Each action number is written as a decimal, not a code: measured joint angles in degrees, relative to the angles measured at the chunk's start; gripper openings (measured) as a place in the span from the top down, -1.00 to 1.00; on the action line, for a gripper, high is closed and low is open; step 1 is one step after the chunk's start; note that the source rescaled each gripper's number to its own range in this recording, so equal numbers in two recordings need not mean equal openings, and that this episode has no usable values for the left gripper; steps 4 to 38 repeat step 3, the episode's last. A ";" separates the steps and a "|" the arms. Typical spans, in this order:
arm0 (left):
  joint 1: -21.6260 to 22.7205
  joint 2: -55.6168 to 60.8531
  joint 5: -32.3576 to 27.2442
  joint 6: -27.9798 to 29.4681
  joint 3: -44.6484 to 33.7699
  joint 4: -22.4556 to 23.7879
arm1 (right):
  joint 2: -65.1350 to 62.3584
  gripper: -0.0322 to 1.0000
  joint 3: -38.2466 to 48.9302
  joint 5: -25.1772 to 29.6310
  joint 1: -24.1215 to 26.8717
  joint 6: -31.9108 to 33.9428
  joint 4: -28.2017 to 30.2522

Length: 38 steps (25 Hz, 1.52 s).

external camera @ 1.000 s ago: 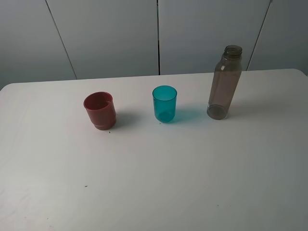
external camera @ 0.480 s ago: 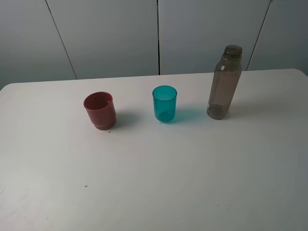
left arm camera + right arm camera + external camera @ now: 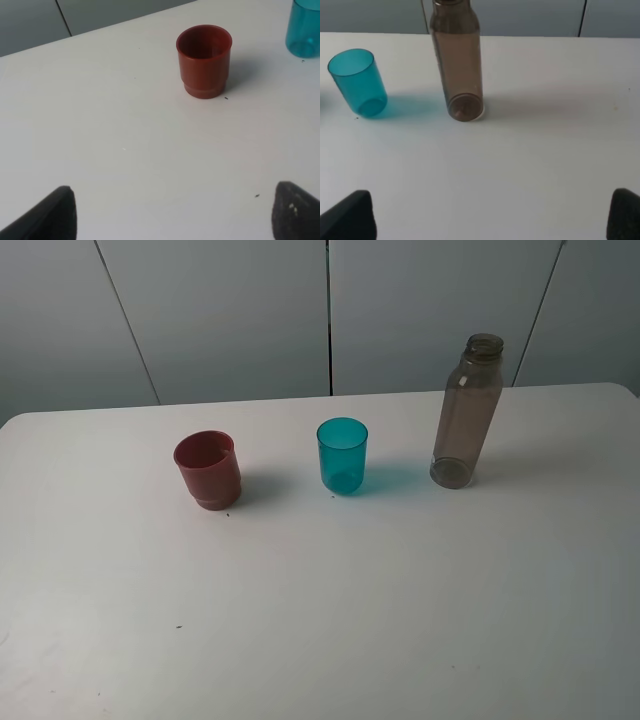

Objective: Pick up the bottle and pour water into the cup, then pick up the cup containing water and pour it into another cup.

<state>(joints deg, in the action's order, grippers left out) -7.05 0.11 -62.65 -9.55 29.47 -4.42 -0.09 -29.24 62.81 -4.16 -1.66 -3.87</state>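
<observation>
On the white table (image 3: 320, 620), the red cup (image 3: 208, 469) is standing upright toward the far left edge; the teal cup (image 3: 342, 454) is standing mid-table near the far edge; the bottle (image 3: 465, 412) is standing upright toward the far right corner; the left gripper (image 3: 170, 212) and the right gripper (image 3: 492, 215) are both hanging spread wide, holding nothing.

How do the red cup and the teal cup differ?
The red cup is opaque; the teal cup is see-through. The red cup looks wider and squatter, with a stepped base; the teal cup is slimmer with plain tapered sides. Both stand upright on the table, mouths open, untouched by either gripper.
</observation>
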 joint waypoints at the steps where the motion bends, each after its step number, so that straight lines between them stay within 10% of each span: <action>1: 0.00 0.00 0.00 0.00 0.00 0.00 | 0.00 -1.00 0.00 0.00 -0.13 0.14 0.00; 38: 0.00 0.00 0.00 0.00 0.00 0.00 | 0.00 -1.00 0.00 0.00 -0.35 0.34 0.00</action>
